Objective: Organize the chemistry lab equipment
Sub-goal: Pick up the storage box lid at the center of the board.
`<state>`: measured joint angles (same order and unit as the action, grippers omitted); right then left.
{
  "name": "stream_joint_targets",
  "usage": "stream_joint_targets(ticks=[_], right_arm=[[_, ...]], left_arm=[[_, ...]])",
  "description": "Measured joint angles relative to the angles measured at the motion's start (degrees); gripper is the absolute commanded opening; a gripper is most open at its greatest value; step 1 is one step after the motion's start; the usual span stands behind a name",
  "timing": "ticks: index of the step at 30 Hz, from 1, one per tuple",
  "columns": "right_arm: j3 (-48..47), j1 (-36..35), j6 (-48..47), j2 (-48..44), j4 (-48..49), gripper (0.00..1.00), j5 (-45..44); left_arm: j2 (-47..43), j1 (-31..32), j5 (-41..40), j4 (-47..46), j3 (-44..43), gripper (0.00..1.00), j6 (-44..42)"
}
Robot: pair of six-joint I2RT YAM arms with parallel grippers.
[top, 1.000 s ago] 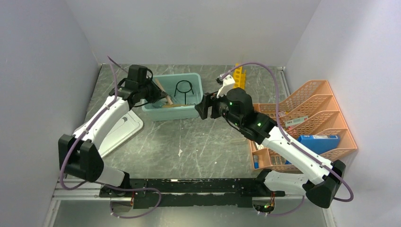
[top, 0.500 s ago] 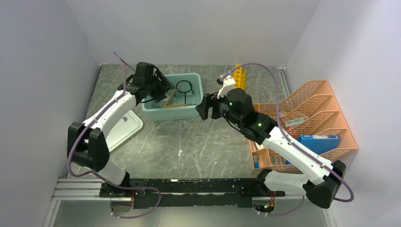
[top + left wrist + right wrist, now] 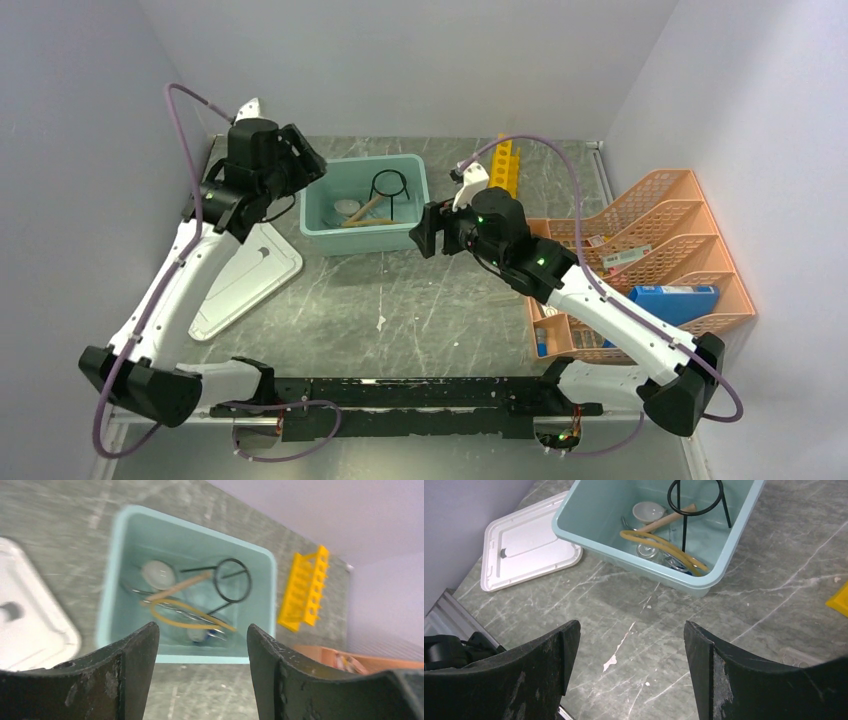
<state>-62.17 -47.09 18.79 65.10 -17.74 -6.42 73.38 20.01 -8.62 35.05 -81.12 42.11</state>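
Top view, both arms over the grey marbled table (image 3: 400,310).

Left gripper (image 3: 303,160): upper left of the frame, raised beside the left rim of the teal tub (image 3: 362,238). Fingers apart, nothing between them. Its wrist view looks down into the tub through the gap.

Right gripper (image 3: 427,229): centre of the frame, just off the tub's right front corner. Fingers apart and empty. Its wrist view shows bare table between them, with the tub in the upper part of the frame.

Tub contents, from the wrist views:
- black ring stand (image 3: 696,502), upright on its legs in the right half
- tan hose (image 3: 664,544), looped along the floor
- wooden stick (image 3: 670,519), lying slantwise, one end near a small white dish (image 3: 648,511)
- small clear pieces under the hose, too blurred to identify

Yellow rack (image 3: 506,163): on the table in the upper middle of the top view, right of the tub and apart from it, behind the right wrist.

White lid (image 3: 250,275): flat on the table, left of the tub and forward of it.

Orange organiser (image 3: 655,230): right edge of the frame, with a blue box (image 3: 675,300) in one slot.
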Motion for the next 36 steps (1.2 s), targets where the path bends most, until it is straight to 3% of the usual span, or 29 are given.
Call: stream_joint_targets(ticks=[7, 12, 19, 23, 27, 36], right_arm=[[0.0, 0.0, -0.2, 0.4, -0.1, 0.8, 1.4], [0.3, 0.0, -0.2, 0.4, -0.2, 0.8, 1.6], [2.0, 0.0, -0.1, 0.2, -0.7, 0.8, 1.7], [2.8, 0.0, -0.1, -0.3, -0.8, 0.8, 1.7], [3.4, 0.0, 0.1, -0.7, -0.8, 0.8, 1.7], [4.1, 0.0, 0.3, -0.8, -0.7, 0.8, 1.7]], left_arm=[[-2.2, -1.0, -15.9, 7.7, -0.6, 0.71, -8.9], [-0.5, -4.0, -21.7, 8.1, 2.8, 0.7, -11.6], [5.7, -10.4, -19.3, 6.4, 11.3, 0.68, -11.6], [10.2, -14.4, -15.6, 3.2, 13.6, 0.61, -11.1], [17.0, -16.1, -12.5, 0.3, 13.2, 0.54, -11.0], [30.7, -16.5, -10.2, -2.1, 7.5, 0.49, -11.3]])
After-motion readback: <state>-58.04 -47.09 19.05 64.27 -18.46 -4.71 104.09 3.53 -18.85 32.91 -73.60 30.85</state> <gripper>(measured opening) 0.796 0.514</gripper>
